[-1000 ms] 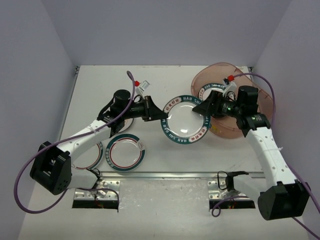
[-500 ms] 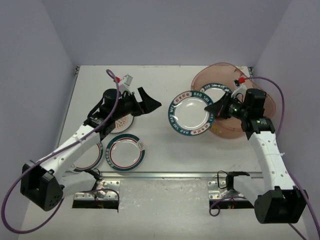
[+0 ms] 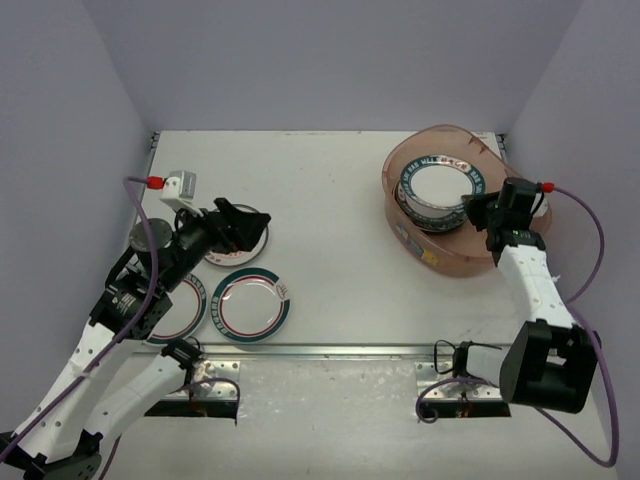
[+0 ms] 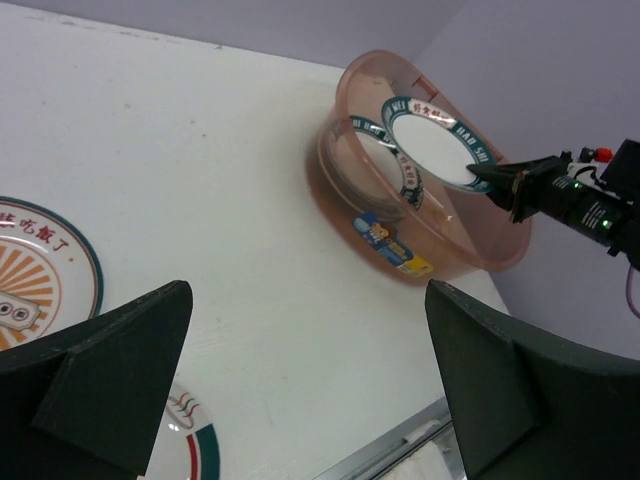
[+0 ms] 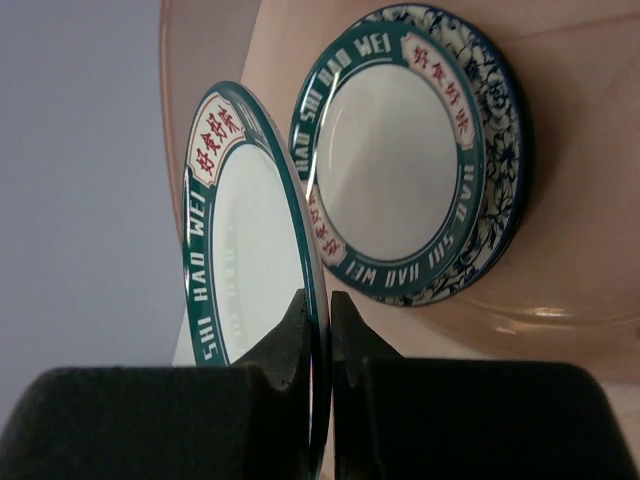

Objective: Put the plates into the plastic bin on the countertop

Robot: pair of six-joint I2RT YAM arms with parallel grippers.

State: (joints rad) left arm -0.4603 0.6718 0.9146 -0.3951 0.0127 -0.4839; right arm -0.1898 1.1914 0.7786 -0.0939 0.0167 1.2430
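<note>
My right gripper (image 3: 478, 211) is shut on the rim of a teal-rimmed lettered plate (image 5: 250, 260) and holds it tilted inside the pink plastic bin (image 3: 440, 250). In the bin lies another teal-rimmed plate (image 5: 400, 170) on top of a blue floral plate (image 5: 503, 200). My left gripper (image 3: 243, 225) is open and holds nothing; it hovers over an orange sunburst plate (image 4: 40, 290) at the left of the white countertop (image 3: 340, 200). A teal-and-red-rimmed plate (image 3: 250, 305) lies near the front edge. Beside it, another plate (image 3: 190, 305) is partly hidden under my left arm.
The bin stands at the back right, near the right wall. The metal front edge (image 3: 350, 350) runs along the near side of the countertop. Purple cables (image 3: 585, 230) loop off both arms.
The left gripper let go of the teal-rimmed plate, opened and pulled back to the left. The right gripper shut on that plate and carried it right, into the bin.
</note>
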